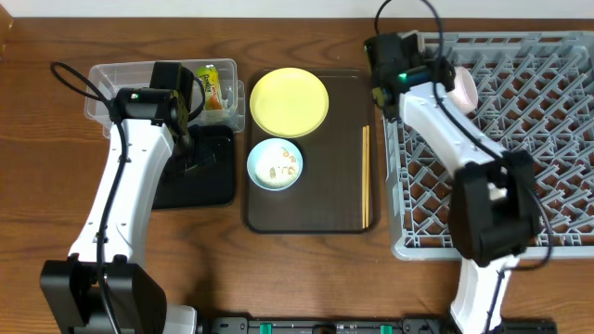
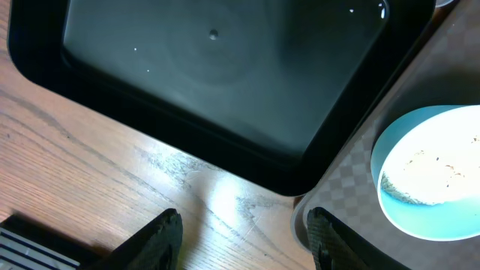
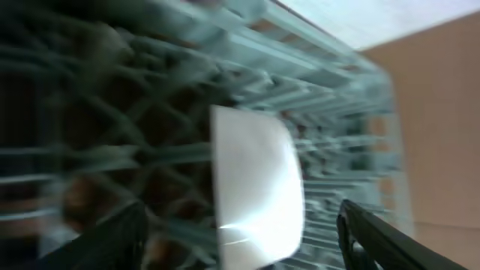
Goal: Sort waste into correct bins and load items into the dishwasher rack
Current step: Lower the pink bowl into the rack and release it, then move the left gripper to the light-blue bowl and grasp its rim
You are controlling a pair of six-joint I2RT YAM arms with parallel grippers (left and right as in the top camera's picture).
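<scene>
Left gripper [image 2: 241,221] hangs well above the wood, fingers partly spread with nothing between them. Just beyond it lies the black tray [image 2: 225,75]. Just to its right the blue bowl [image 2: 420,223], with rice scraps [image 2: 420,169] inside, sits on the brown tray [image 1: 334,209]. Farther back, the clear tub [image 1: 109,82] holds the wrapper [image 1: 213,85]. The yellow plate [image 1: 289,101] rests beyond the bowl.

Chopsticks [image 1: 365,176] lie along the brown tray's right edge, long axis near-to-far, closer to the right arm. The right gripper [image 3: 240,225] is blurred but stands wide, with gaps either side of the pinkish bowl [image 3: 255,172]. That bowl appears tipped on edge in the far-left corner of the rack [image 1: 557,139]. The blue bowl probably falls to the left arm, which is nearer.
</scene>
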